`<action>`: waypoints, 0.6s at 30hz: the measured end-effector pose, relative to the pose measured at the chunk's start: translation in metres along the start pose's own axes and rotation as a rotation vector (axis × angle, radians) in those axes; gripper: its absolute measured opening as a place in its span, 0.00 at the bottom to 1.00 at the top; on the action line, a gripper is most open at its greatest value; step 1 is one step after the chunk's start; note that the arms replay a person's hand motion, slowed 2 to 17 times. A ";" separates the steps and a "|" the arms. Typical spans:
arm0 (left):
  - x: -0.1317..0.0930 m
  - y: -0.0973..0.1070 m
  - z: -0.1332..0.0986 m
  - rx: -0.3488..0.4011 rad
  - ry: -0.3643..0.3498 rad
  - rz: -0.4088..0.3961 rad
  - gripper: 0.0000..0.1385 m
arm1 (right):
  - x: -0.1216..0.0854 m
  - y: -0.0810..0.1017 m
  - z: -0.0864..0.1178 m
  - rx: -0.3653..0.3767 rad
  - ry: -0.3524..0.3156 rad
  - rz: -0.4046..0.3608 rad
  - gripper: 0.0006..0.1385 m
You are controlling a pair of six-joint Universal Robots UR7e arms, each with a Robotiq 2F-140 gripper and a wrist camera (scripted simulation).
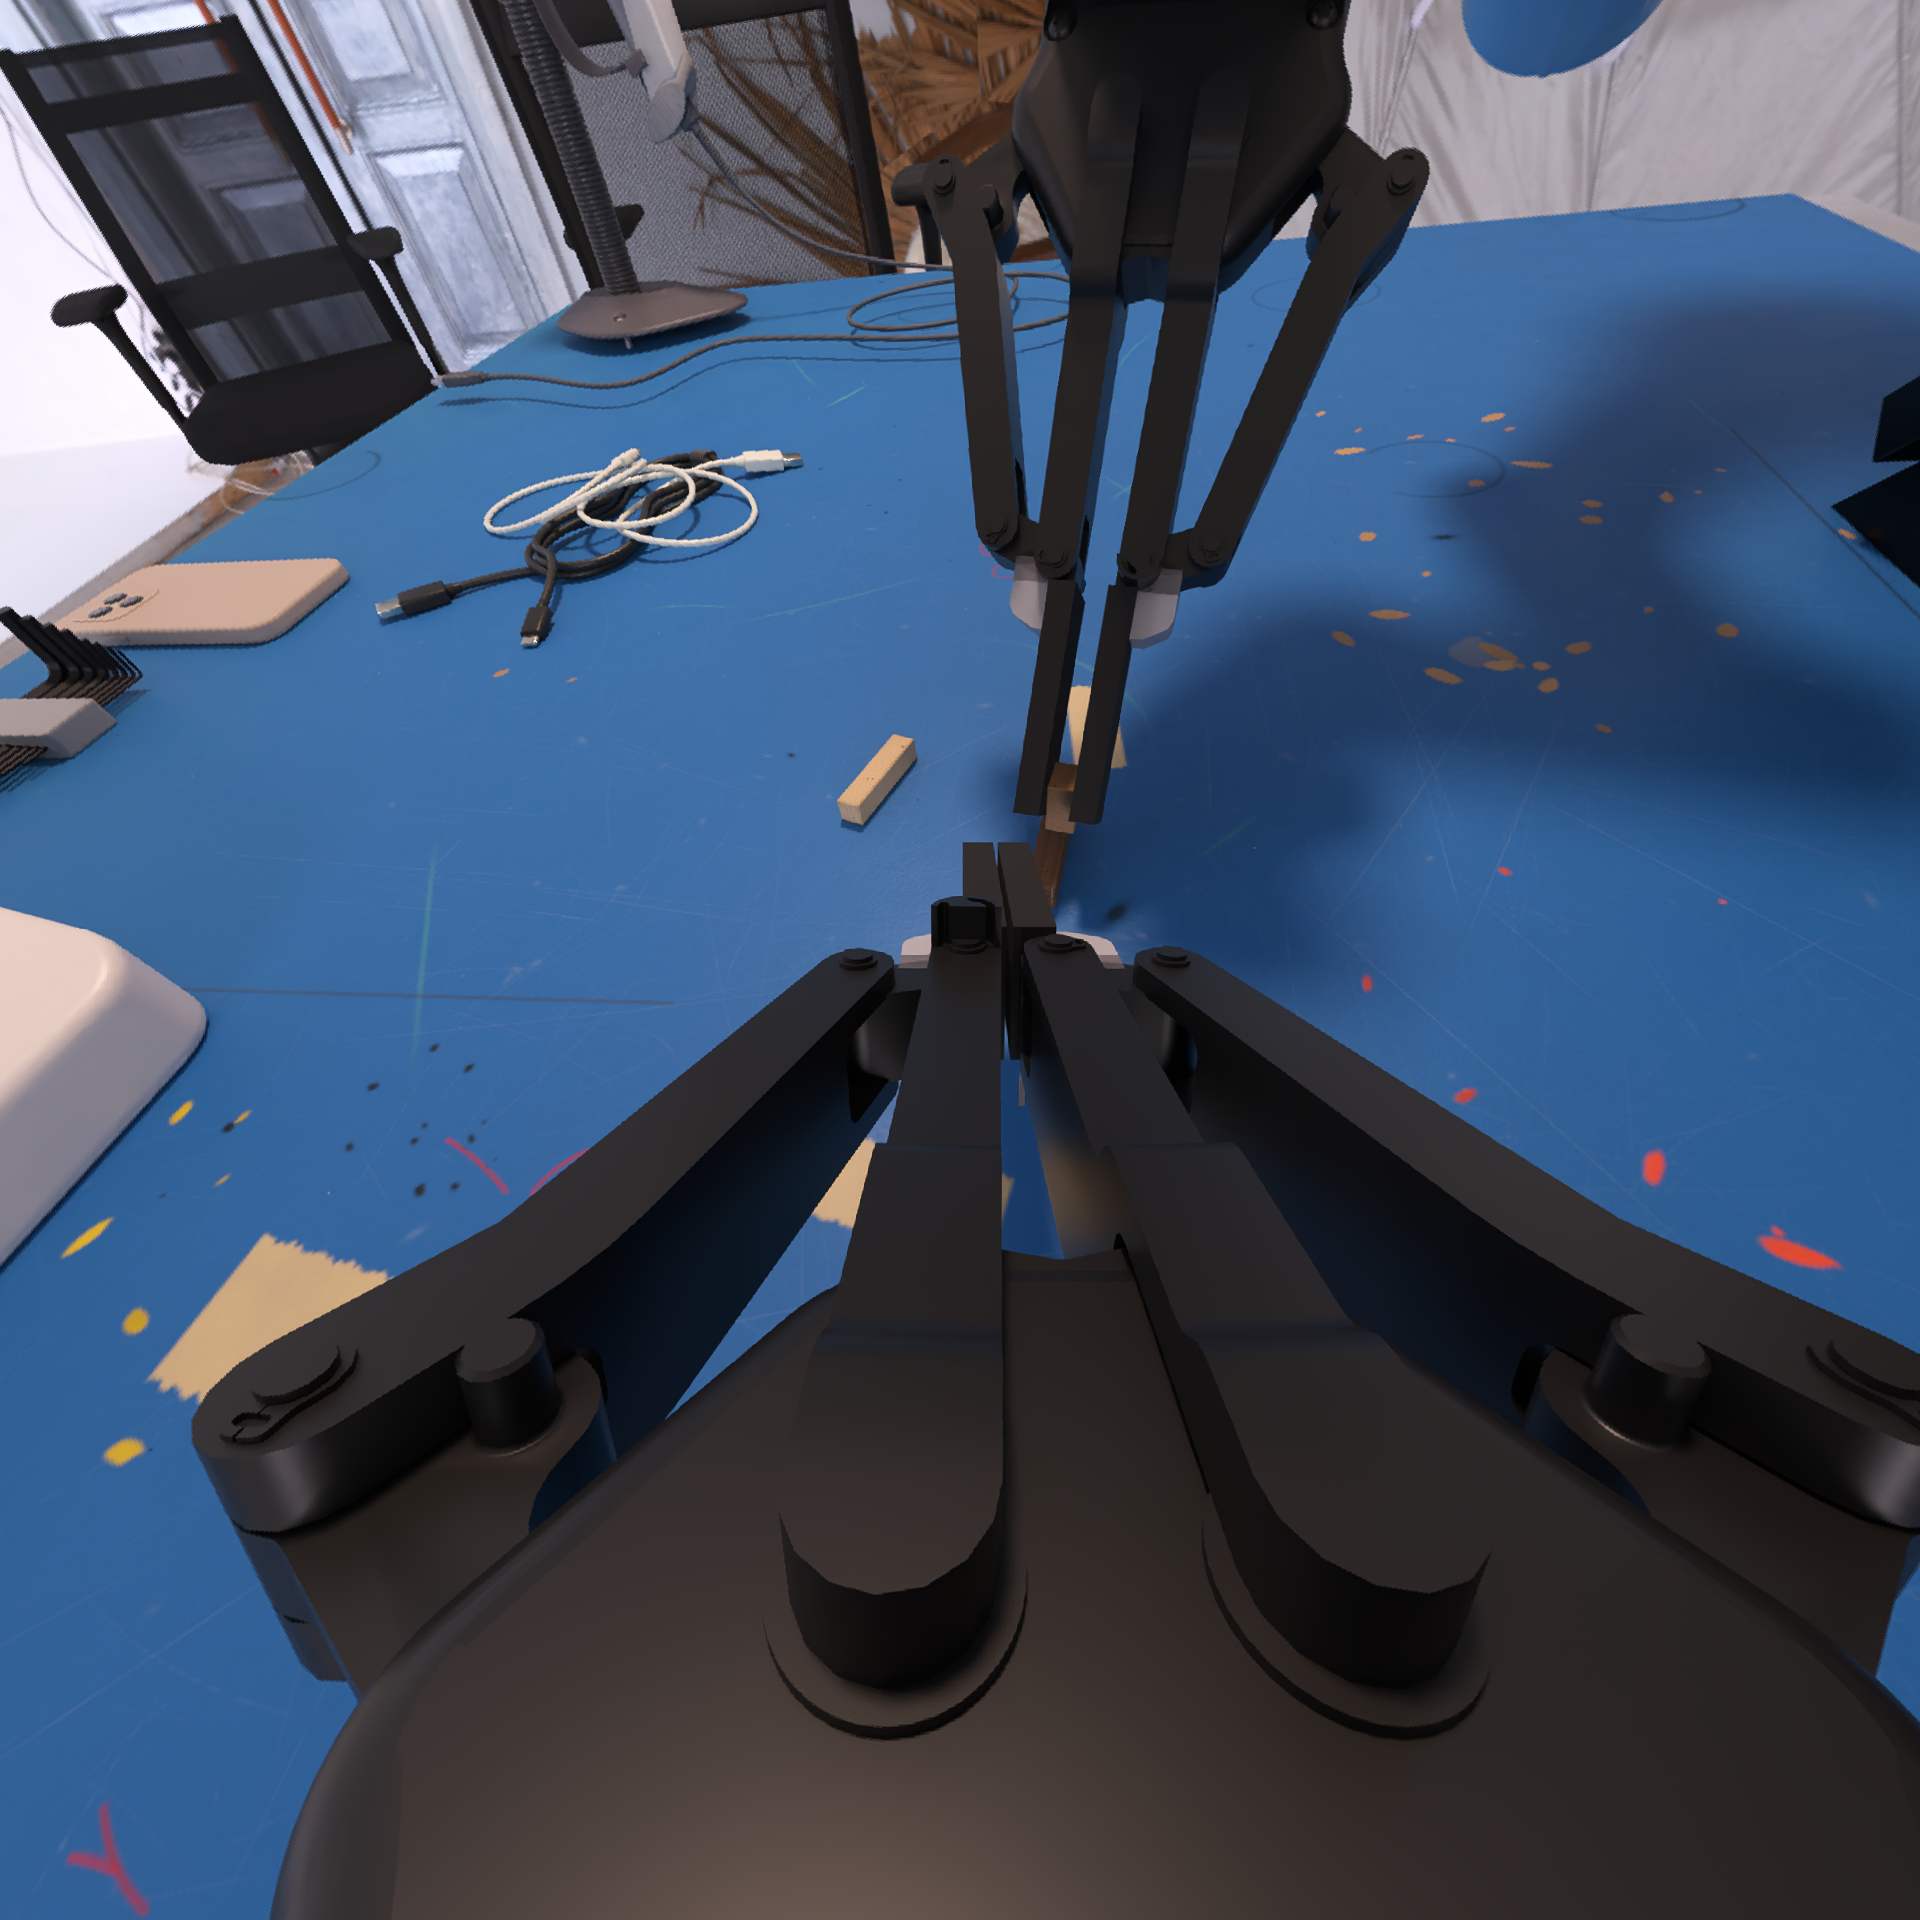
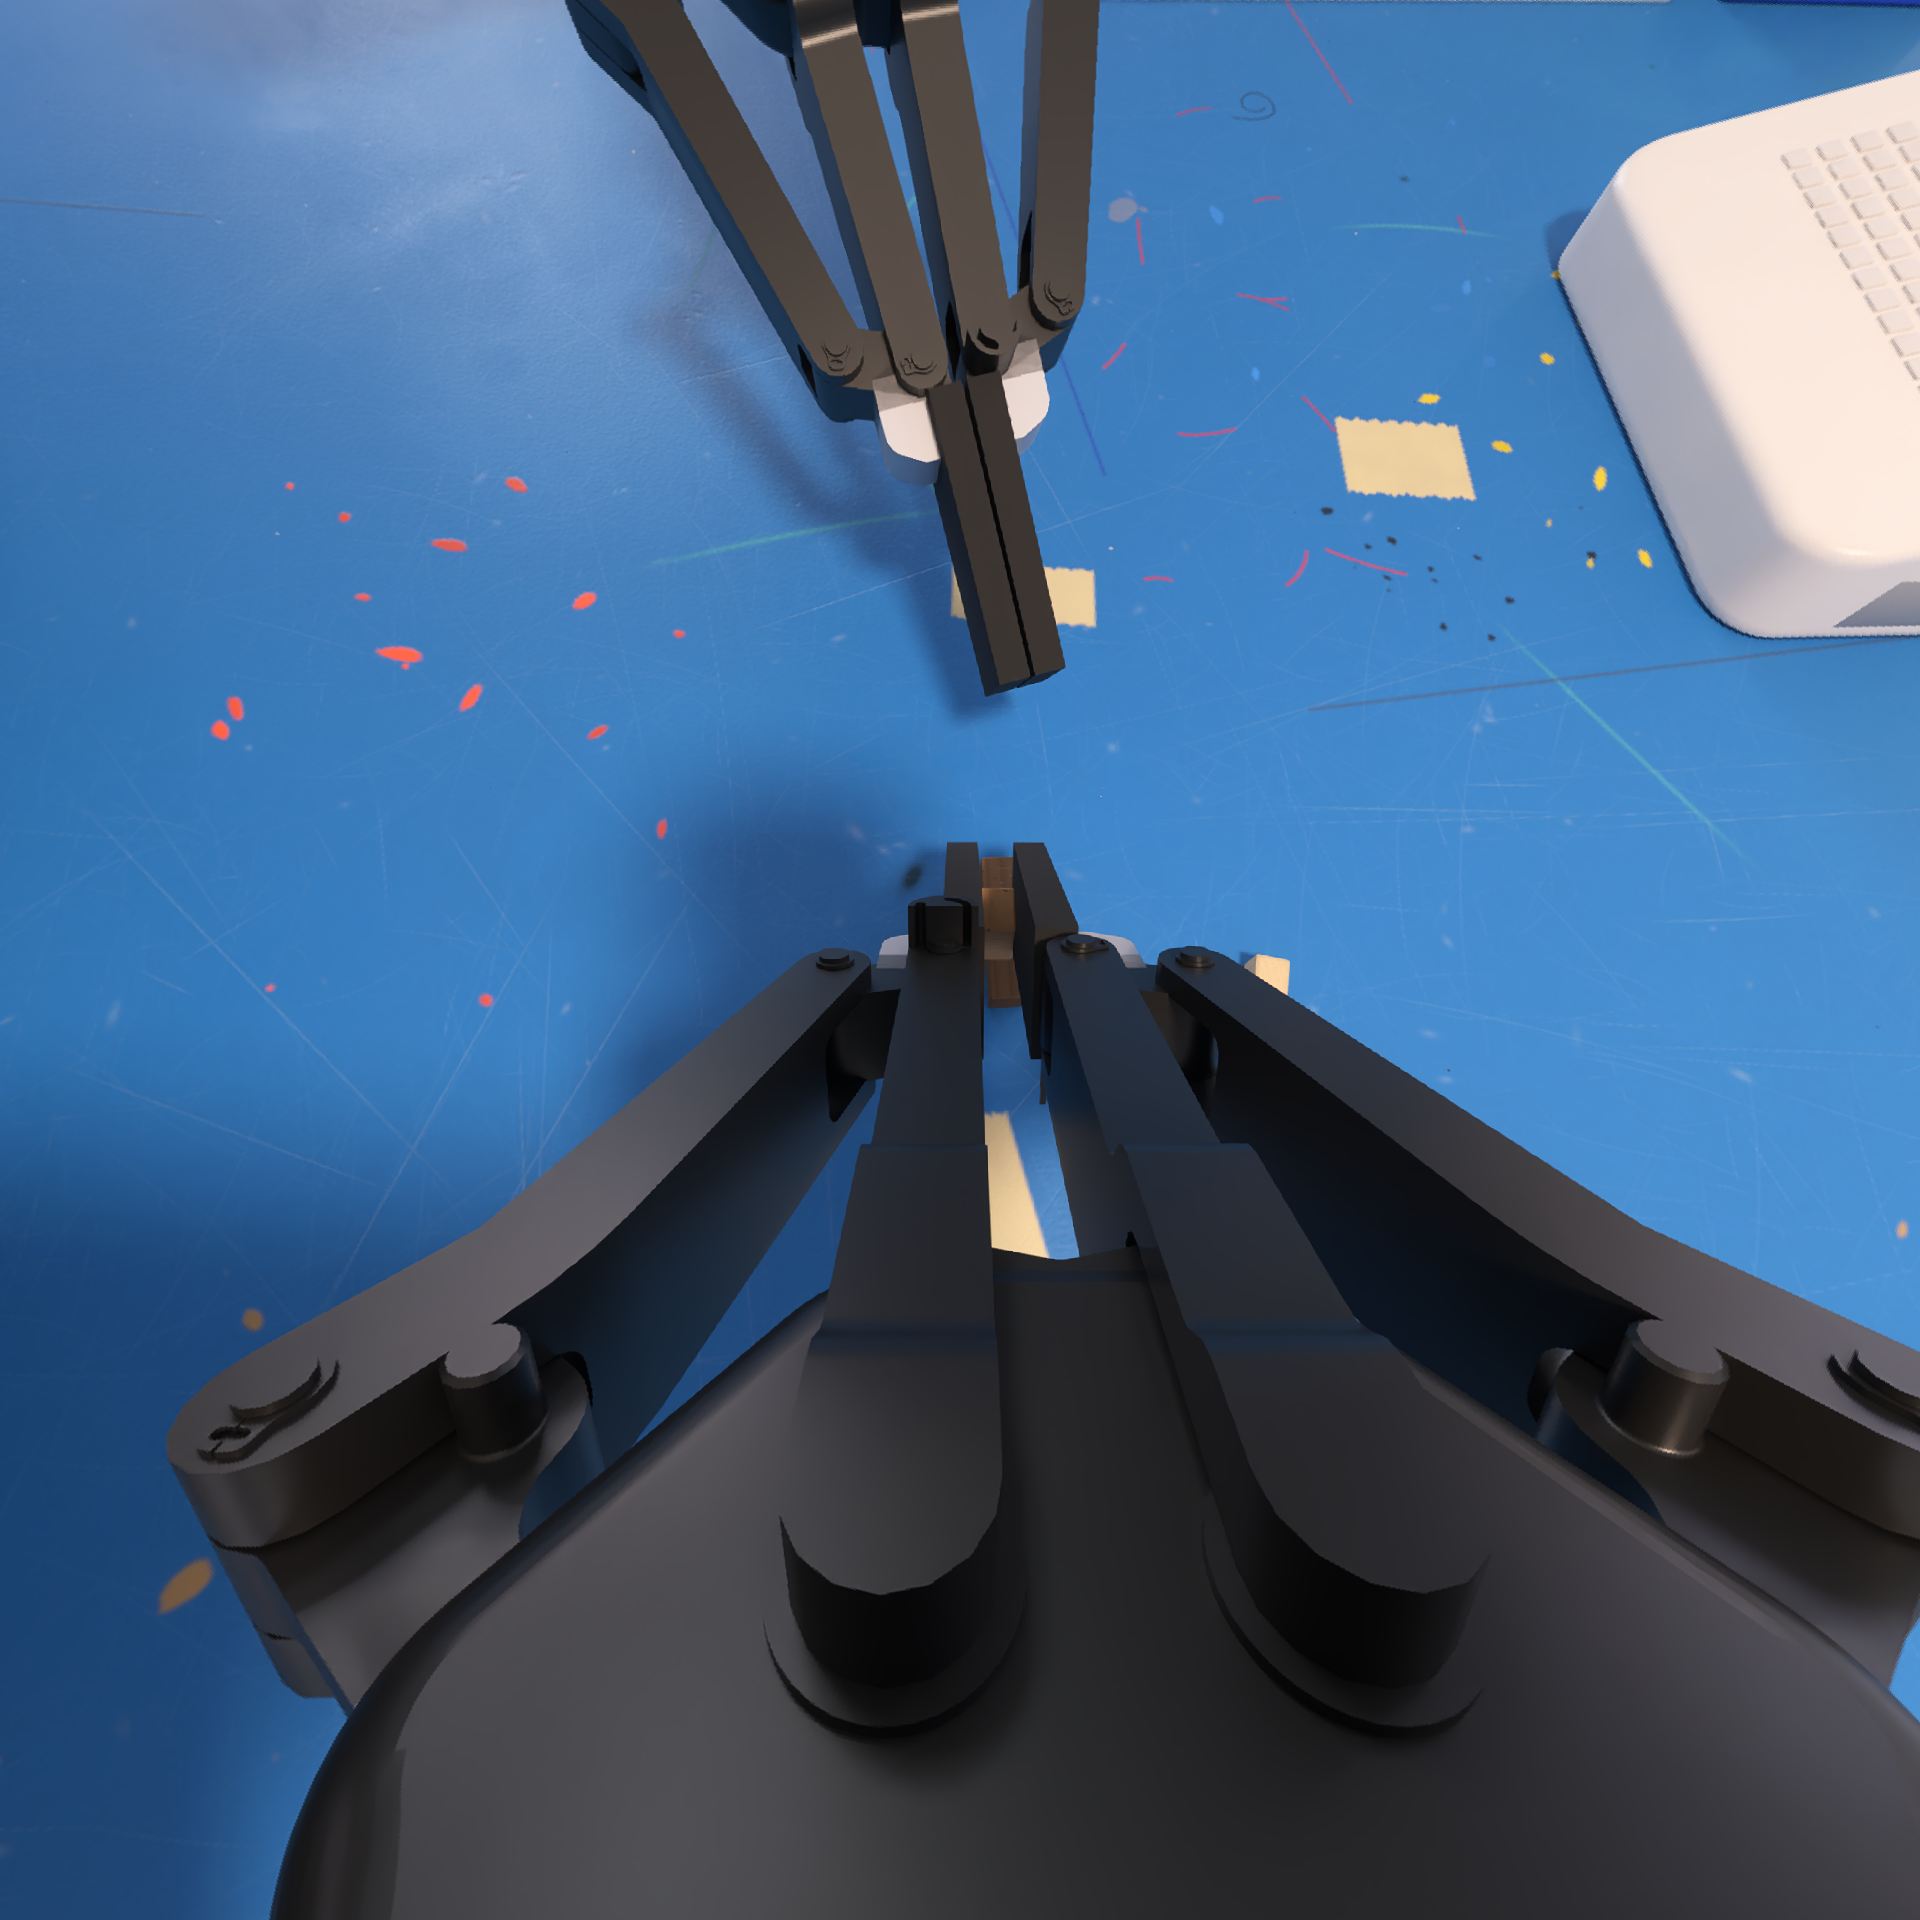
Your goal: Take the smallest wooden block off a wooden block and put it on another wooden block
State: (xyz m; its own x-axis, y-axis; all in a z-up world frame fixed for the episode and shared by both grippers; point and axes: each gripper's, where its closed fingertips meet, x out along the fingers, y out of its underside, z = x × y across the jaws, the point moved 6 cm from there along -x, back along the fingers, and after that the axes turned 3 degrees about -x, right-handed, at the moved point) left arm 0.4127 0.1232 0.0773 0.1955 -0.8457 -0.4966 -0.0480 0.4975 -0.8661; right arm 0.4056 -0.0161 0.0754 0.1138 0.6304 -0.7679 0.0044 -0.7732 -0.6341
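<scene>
My right gripper [image 2: 995, 860] is shut on the smallest wooden block [image 2: 997, 906], a pale cube. A darker brown block [image 2: 1001, 979] stands directly under it on the blue table [image 2: 416, 935]; I cannot tell whether the two touch. In the left wrist view the right gripper [image 1: 1060, 812] comes down from above onto the cube [image 1: 1060, 798] and the brown block [image 1: 1049, 862]. A long pale block [image 1: 878, 779] lies flat to the left; its end shows in the right wrist view [image 2: 1270, 975]. My left gripper [image 1: 995, 857] is shut and empty, just short of the brown block, and also shows in the right wrist view [image 2: 1023, 675].
A white device [image 2: 1766, 343] sits at the table edge. A beige phone case [image 1: 208, 603], coiled cables [image 1: 623, 509], hex keys [image 1: 62, 665] and a stand base [image 1: 649, 312] lie on the far left. Beige tape patches [image 2: 1403, 457] mark the table.
</scene>
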 end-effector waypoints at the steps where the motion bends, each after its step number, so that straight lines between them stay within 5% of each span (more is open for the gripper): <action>1: 0.000 0.000 0.000 0.000 0.000 0.001 0.01 | 0.000 0.000 0.000 -0.002 -0.001 0.001 0.06; 18: 0.000 0.000 0.000 0.001 0.003 0.003 0.01 | 0.001 -0.002 0.000 -0.016 -0.019 0.019 0.06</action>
State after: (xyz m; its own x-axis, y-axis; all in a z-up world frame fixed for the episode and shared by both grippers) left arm 0.4124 0.1230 0.0769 0.1919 -0.8446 -0.4998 -0.0477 0.5006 -0.8644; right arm 0.4054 -0.0137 0.0759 0.0952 0.6168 -0.7813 0.0182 -0.7858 -0.6182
